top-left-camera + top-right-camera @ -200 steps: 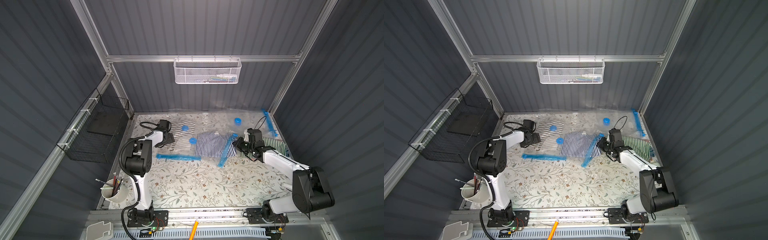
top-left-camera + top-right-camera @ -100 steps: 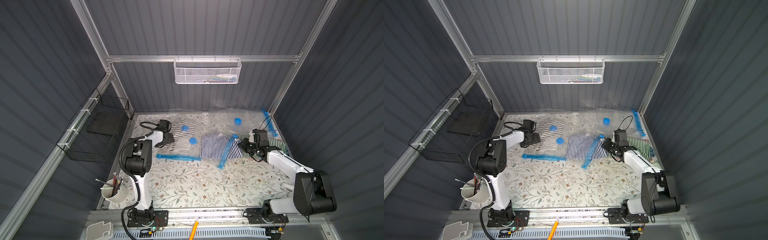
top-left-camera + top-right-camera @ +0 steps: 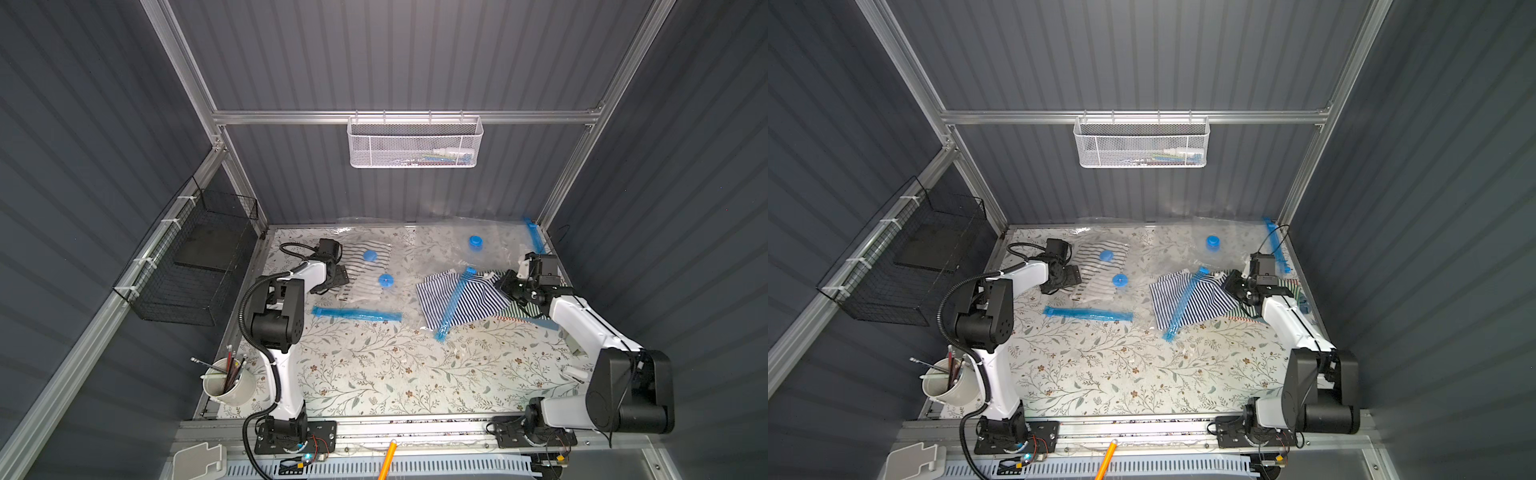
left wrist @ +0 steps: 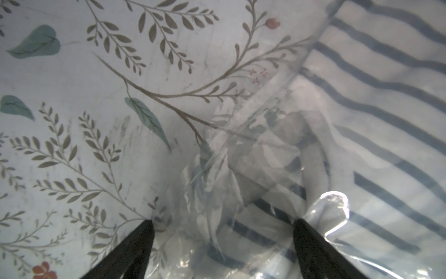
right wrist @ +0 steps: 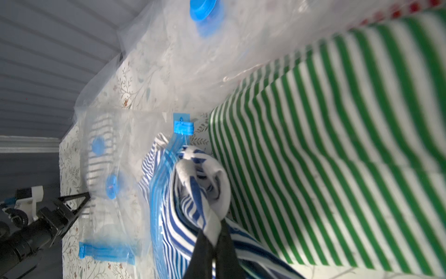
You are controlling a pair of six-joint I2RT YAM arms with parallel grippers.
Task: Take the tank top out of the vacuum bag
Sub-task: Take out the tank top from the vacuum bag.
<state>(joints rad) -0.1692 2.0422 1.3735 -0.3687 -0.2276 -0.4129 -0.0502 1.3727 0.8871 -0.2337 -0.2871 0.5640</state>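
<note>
Floral table (image 3: 374, 374); tank top (image 3: 478, 301), seemingly half-bagged

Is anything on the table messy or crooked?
Yes. The blue-striped tank top is scrunched up where the right gripper pinches it, and it sticks halfway out of its vacuum bag. The bag's blue zip strip lies slanted across the shirt instead of straight.

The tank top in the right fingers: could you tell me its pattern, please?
The tank top has blue and white stripes, clearest in the right wrist view.
</note>
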